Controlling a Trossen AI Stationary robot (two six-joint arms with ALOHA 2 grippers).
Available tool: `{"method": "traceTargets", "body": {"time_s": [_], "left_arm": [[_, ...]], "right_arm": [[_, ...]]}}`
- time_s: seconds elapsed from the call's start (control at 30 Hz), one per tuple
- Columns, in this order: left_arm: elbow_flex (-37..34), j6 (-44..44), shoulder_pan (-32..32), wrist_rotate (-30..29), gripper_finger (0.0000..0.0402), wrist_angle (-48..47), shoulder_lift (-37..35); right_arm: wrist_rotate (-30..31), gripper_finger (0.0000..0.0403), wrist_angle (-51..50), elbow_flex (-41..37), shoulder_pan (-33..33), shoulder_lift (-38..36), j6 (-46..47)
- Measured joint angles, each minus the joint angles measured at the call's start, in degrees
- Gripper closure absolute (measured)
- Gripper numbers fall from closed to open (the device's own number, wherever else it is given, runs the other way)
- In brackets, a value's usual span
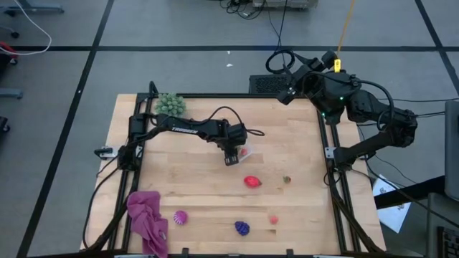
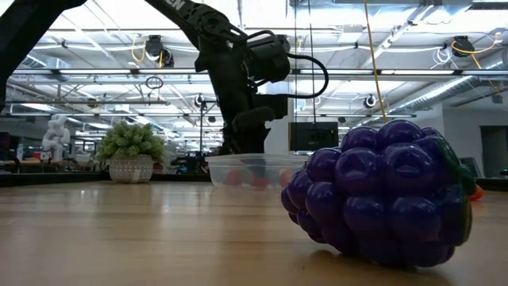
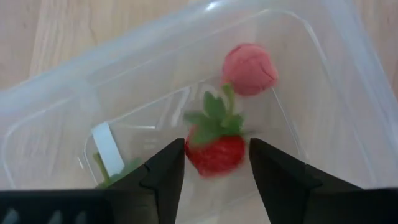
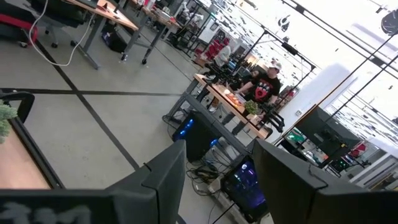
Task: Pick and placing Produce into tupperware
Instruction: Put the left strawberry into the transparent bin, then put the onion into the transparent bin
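The tupperware (image 1: pixel 248 152), clear with a whitish rim (image 3: pixel 56 93), stands mid-table. My left gripper (image 1: pixel 231 156) points down into it, open. A red strawberry (image 3: pixel 214 154) with green leaves lies between its fingertips (image 3: pixel 216 149). A pink piece (image 3: pixel 250 68) and a green-and-white piece (image 3: pixel 107 152) also lie in the container. On the table lie more produce: a red piece (image 1: pixel 252 181), a brownish one (image 1: pixel 287 180), a small pink one (image 1: pixel 273 219), a purple one (image 1: pixel 242 228) and a magenta one (image 1: pixel 180 217). My right gripper (image 4: pixel 217 168) is raised at the far right, open and holding nothing. My left gripper comes from above with one finger (image 3: pixel 168 165) on either side of the strawberry's red body (image 3: pixel 205 158). Whether the fingers touch it I cannot tell. The strawberry rests on the container's floor, its leaves pointing away from the fingers.
A spiky green plant (image 1: pixel 171 104) stands at the far left corner. A magenta cloth (image 1: pixel 147 218) lies bunched at the near left. In the low view the purple piece (image 2: pixel 381 195) fills the foreground. A dark frame runs along the table's left and right edges.
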Motion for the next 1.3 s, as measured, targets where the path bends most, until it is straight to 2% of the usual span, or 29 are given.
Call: {"method": "traceTargets", "body": {"time_s": [0.23,0.47,0.73,0.83,1.0,1.3], "left_arm": [[0.0,0.05,0.0,-0.54,0.0179,0.29,-0.02],[2.97,0.98,0.0,-3.78,0.0174,-2.3,-3.09],[10.48,0.26,-1.35,-5.65,0.0174,-17.26,-10.26],[11.52,-2.92,-2.84,-5.68,0.0174,-26.17,-13.83],[11.19,-13.57,-6.85,-6.31,0.0174,-38.93,-19.53],[3.32,-31.69,-19.6,-7.73,0.0174,-42.43,-25.18]], "right_arm": [[0.0,0.0222,-0.04,0.0,0.0,0.0,0.22],[0.0,0.0222,-0.08,0.0,0.0,0.0,0.23],[0.0,0.0222,-1.23,0.0,0.0,0.0,1.29],[0.0,0.0222,-1.31,0.0,0.0,0.0,1.29],[0.0,0.0222,-1.29,0.0,0.0,0.0,1.29],[0.02,0.0222,-1.3,0.0,0.0,0.0,1.31]]}}
